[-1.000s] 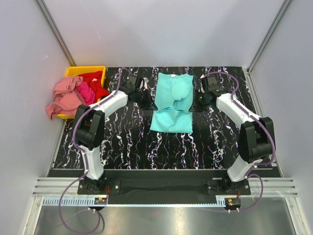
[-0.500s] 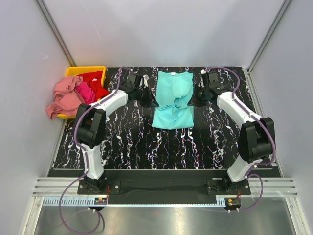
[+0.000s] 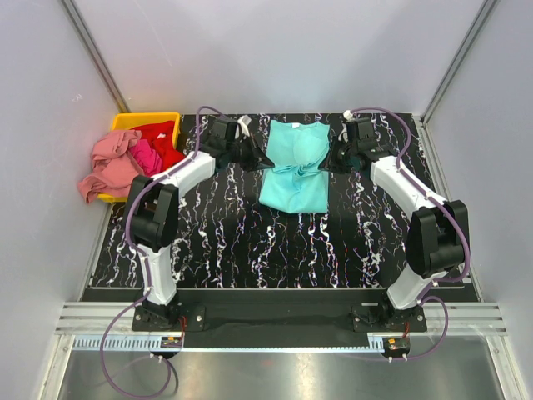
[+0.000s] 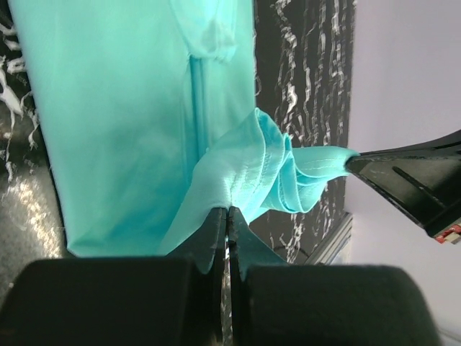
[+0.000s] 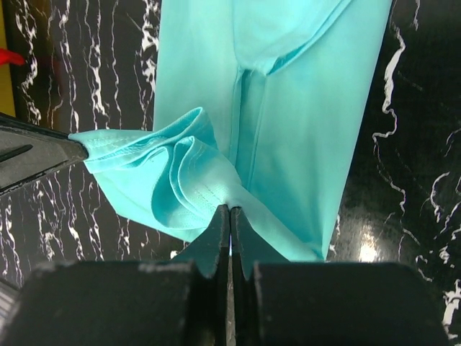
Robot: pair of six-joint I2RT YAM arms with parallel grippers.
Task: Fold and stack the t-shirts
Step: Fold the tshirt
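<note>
We have the left gripper (image 4: 227, 213) clenched on a stitched edge of the turquoise-teal t-shirt (image 3: 293, 179), jaws pressed together with cloth between them. The right gripper (image 5: 230, 209) is clamped the same way on the opposite edge. Between the two pinch points runs a bunched, slack ridge of cloth, raised above the flat part of the shirt.

Over the last second both grippers have travelled away from the arm bases, toward the collar end. The near edge of the shirt has drawn in with them, so the garment now covers less of the table (image 3: 225, 242) front to back. The collar end lies flat in the same place at the far side.

We judge this to be a crosswise fold in progress. The held section has not yet been laid down, and the slack ridge may crease unless it is drawn taut.

The salmon pink t-shirt (image 3: 104, 162), magenta t-shirt (image 3: 146, 156) and red t-shirt (image 3: 162, 137) lie heaped and unfolded in and over the yellow bin (image 3: 146, 119), well apart to the left.
</note>
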